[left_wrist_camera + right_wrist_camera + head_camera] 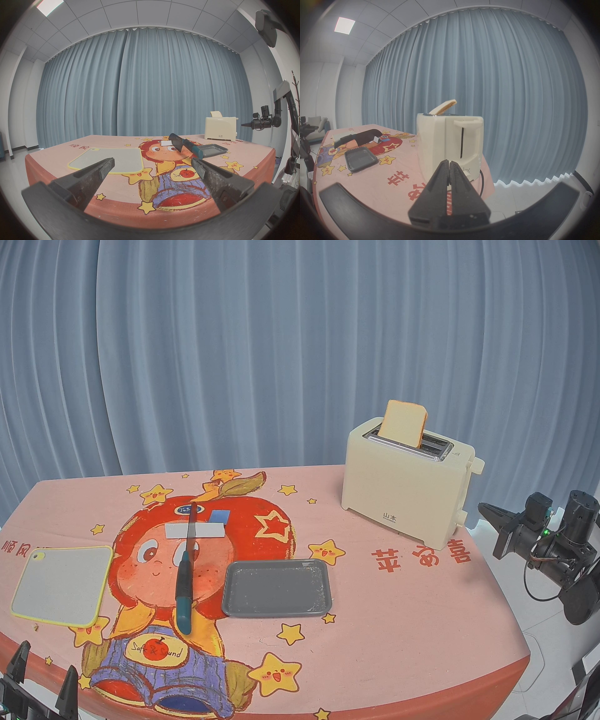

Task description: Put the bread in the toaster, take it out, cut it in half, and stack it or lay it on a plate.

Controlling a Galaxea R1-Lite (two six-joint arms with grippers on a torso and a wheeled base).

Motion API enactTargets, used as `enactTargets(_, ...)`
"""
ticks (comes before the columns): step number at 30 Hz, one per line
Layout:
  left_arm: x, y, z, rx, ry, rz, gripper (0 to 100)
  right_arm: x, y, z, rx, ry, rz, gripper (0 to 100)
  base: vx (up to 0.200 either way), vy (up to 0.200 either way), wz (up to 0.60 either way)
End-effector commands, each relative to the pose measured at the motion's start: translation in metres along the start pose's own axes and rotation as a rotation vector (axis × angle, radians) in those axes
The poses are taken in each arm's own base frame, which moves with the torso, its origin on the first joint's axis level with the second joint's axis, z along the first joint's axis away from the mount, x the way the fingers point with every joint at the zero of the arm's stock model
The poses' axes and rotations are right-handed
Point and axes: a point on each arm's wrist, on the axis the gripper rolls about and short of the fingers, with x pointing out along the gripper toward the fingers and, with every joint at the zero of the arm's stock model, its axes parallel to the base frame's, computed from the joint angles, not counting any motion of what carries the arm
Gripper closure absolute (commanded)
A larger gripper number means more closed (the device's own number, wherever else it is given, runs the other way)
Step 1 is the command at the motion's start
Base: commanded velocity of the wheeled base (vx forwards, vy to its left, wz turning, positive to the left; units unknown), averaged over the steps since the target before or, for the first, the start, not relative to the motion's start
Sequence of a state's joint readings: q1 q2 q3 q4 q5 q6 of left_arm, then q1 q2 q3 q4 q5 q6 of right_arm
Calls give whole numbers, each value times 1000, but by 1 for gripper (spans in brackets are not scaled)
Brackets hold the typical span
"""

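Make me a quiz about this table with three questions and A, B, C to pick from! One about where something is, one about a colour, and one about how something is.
1. The bread is:
A) sticking up out of the toaster
B) pushed right down inside
C) cut into two halves

2. What lies between the cutting board and the grey tray?
A) the toaster
B) the knife
C) the bread

3. The end of the knife's handle is:
A) red
B) yellow
C) blue-green

Answers:
1 A: the upper part of the slice leans up above the slot.
2 B: the knife lies lengthwise in the gap between them.
3 C: the near end of the handle is blue-green.
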State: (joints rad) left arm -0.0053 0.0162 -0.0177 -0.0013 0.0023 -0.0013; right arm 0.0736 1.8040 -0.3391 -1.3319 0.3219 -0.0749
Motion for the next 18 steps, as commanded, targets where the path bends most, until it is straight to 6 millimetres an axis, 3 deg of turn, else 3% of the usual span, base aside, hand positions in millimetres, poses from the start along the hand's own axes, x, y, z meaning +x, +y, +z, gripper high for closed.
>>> enactTargets(1,1,0,-5,0,15,0,0,-9,4,13,-16,-46,3,100,0,0,0)
enactTargets(12,1,0,-5,0,15,1,0,-19,9,28,-34,-103,11,100,0,0,0)
enactTargets(18,1,0,-5,0,15,0,0,-24,10,47,-38,-181,12,100,0,0,0)
